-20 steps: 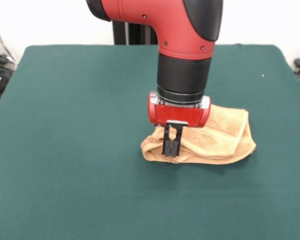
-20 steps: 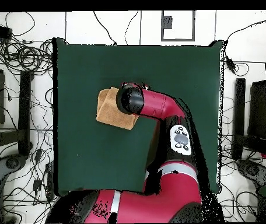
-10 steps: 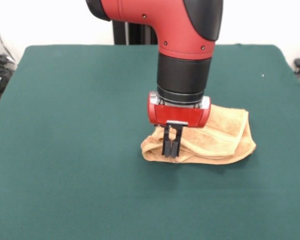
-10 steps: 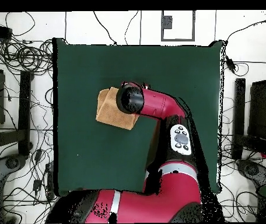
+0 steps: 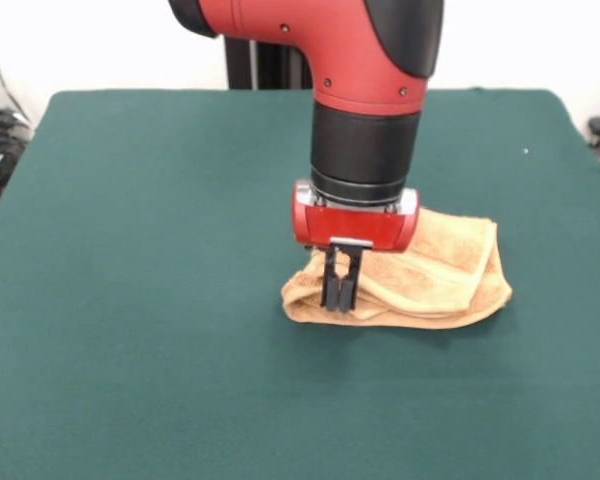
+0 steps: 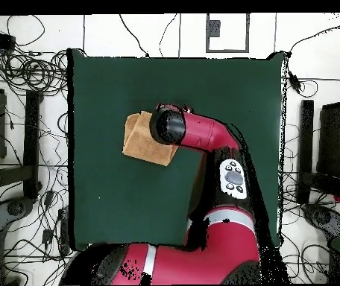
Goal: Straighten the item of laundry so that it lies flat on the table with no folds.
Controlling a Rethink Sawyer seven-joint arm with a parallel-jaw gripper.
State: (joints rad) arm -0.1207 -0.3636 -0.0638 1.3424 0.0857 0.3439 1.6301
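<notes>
the orange-tan terry towel [image 5: 420,275] lies bunched and folded over on itself on the dark green table [image 5: 140,300], a little right of the middle in the front view, with a rolled fold running along its near edge and woven bands showing across its top layer. the red and black arm [image 5: 365,110] comes down over the towel's left end, and the gripper [image 5: 340,296] points straight down at that near-left corner. its two black fingers [image 5: 331,288] stand close together, with only a thin slit between them, and their tips sit at the rolled edge of the cloth; whether any fabric is pinched between them cannot be made out. compared with a second ago the gripper is in almost the same place, with the fingertips still at the rolled edge. the towel itself keeps the same outline and the same spot on the table, with no corner lifted. in the overhead view the towel [image 6: 139,138] shows as a tan, roughly square patch left of the table's centre, its right part hidden under the arm's round black end [image 6: 168,126], and the arm's elbow has shifted only very slightly since then.
</notes>
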